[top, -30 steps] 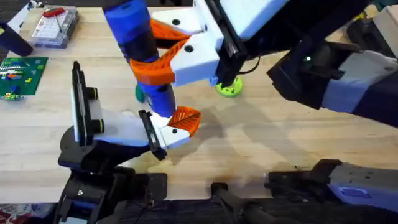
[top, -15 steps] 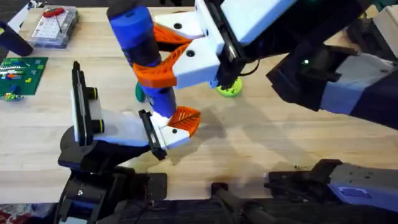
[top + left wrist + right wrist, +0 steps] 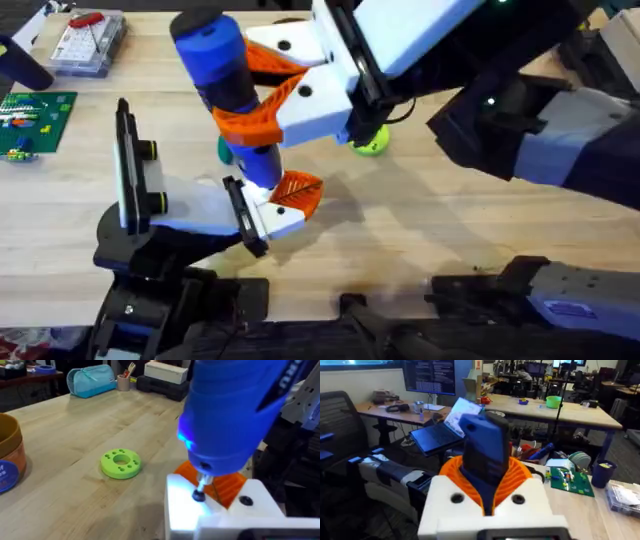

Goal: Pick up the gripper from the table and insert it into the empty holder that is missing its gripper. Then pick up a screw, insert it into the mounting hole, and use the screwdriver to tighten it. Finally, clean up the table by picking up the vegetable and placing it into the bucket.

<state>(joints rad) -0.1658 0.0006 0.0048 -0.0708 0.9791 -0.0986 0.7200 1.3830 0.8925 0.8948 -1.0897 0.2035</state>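
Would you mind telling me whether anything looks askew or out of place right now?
Nothing looks damaged or spilled. The one thing to watch is the screwdriver held in the right gripper: it leans, its top tilted away from the holder, while its tip sits at the screw.

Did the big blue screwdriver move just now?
Yes, a little. The screwdriver's top shifted slightly, while its tip stayed at the white holder. The right claw holds it.

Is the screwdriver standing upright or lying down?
Roughly upright: the screwdriver is clamped in the right gripper, its tip down on the holder.
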